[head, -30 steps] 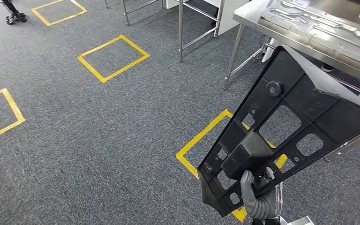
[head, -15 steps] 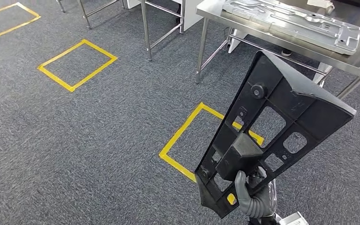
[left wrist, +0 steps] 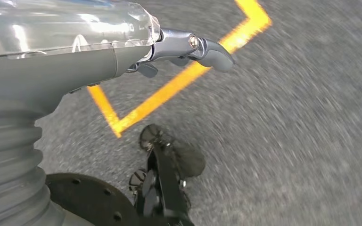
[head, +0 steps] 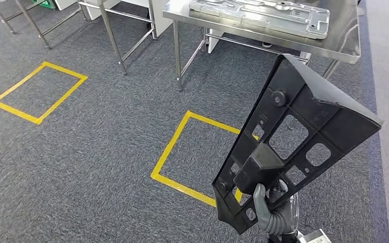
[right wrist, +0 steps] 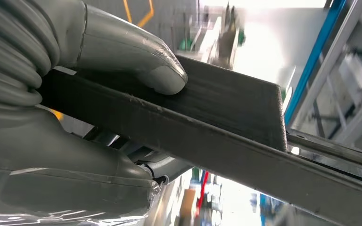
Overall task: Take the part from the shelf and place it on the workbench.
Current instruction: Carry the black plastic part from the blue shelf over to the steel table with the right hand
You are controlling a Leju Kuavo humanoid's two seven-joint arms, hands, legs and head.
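The part (head: 296,136) is a large black plastic panel with cut-outs and a raised block, held upright and tilted in front of me. My right hand (head: 272,212) grips its lower end, thumb over the edge. Up close, the thumb (right wrist: 136,52) presses on the dark panel (right wrist: 226,108). The steel workbench (head: 347,43) stands ahead, a little beyond the panel's upper tip, with a flat metal plate (head: 263,12) lying on it. My left hand (left wrist: 188,49) hangs over the carpet, its fingers apart and holding nothing.
Grey carpet carries yellow taped squares, one (head: 192,152) just ahead of me below the workbench and another (head: 38,91) at the left. Metal table legs (head: 112,38) stand at the back left.
The whole view has swung, so the workbench now lies more to the centre. The panel stays in my right hand at the same tilt.
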